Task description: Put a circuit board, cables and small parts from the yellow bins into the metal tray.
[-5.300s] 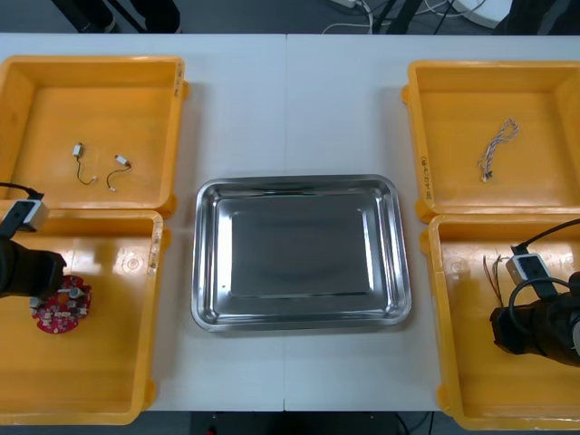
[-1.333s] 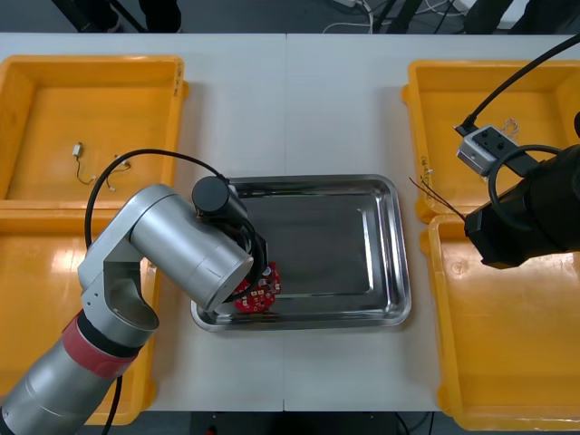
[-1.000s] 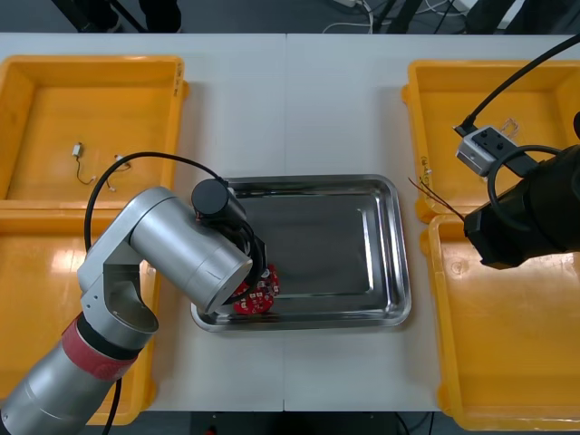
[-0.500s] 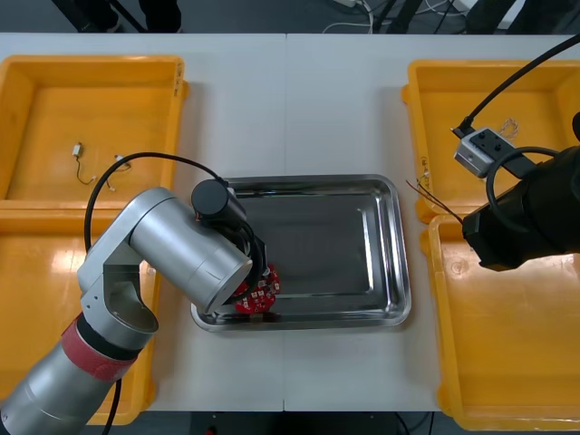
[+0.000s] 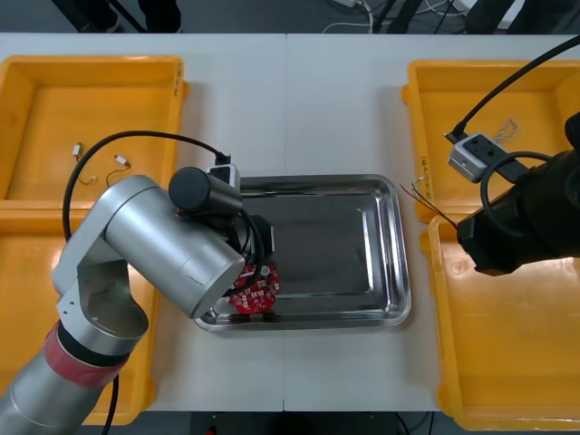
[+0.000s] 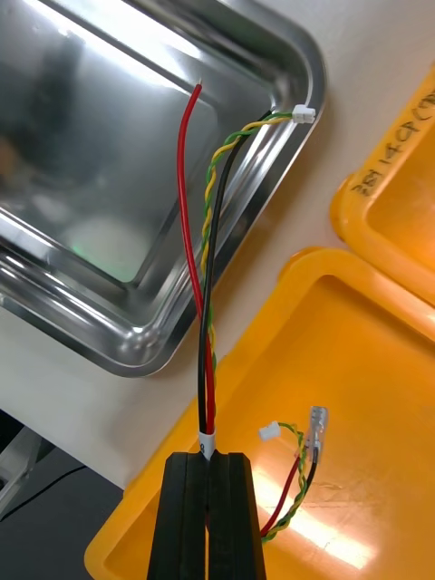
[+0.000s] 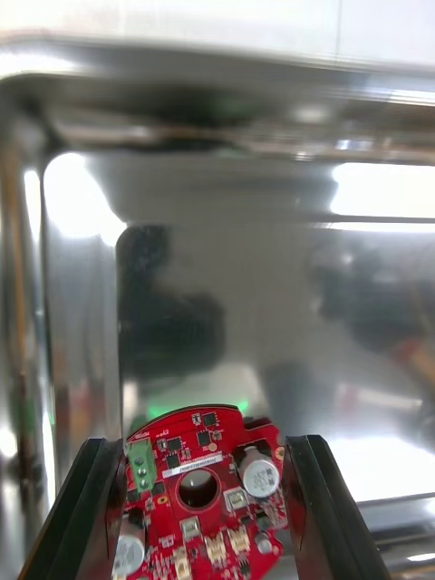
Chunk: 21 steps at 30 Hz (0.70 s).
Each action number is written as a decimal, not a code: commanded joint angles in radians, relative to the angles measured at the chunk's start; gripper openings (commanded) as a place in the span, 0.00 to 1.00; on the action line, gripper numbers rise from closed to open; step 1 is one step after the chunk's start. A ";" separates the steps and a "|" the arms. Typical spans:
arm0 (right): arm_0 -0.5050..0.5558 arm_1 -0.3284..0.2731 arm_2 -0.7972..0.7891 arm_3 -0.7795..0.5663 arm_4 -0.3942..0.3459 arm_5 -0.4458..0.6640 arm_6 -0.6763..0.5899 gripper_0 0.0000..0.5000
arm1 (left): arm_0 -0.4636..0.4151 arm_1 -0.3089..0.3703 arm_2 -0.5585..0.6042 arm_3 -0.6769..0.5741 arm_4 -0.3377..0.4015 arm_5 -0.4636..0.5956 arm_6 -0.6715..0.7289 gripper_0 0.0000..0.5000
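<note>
A round red circuit board (image 5: 255,292) lies in the near left corner of the metal tray (image 5: 390,254). In the left wrist view the board (image 7: 199,494) sits between the fingers of my left gripper (image 7: 201,444), which stand open on either side of it. My right gripper (image 6: 208,471) is shut on a red and yellow cable (image 6: 205,272) with a black strand. It hangs over the inner corner of the near right bin (image 6: 353,362), and the cable's free ends reach over the tray's corner (image 6: 290,109). In the front view the cable's tips (image 5: 420,191) show just right of the tray.
The far left bin (image 5: 91,68) holds two small metal parts (image 5: 100,166) with thin leads. A twisted blue and white cable (image 5: 504,126) lies in the far right bin (image 5: 426,136). My left arm (image 5: 154,263) covers the inner edge of the near left bin (image 5: 27,308).
My left gripper has opened and let go of the circuit board, which now rests in the tray, and the arm has drawn back a little. The right gripper has edged left with the cable.
</note>
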 commanded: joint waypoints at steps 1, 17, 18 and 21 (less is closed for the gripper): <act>-0.027 0.040 0.106 -0.027 0.047 0.005 -0.011 0.00 | -0.006 -0.011 0.094 -0.118 0.030 0.063 -0.084 1.00; -0.123 0.156 0.382 -0.026 0.211 -0.002 0.015 0.00 | -0.148 0.091 0.396 -0.162 0.263 0.241 -0.075 1.00; -0.130 0.162 0.403 -0.021 0.224 -0.013 0.019 0.00 | -0.154 0.097 0.420 -0.156 0.270 0.241 -0.073 1.00; -0.153 0.173 0.459 0.003 0.247 -0.045 0.055 0.00 | -0.171 0.109 0.477 -0.125 0.286 0.241 -0.075 1.00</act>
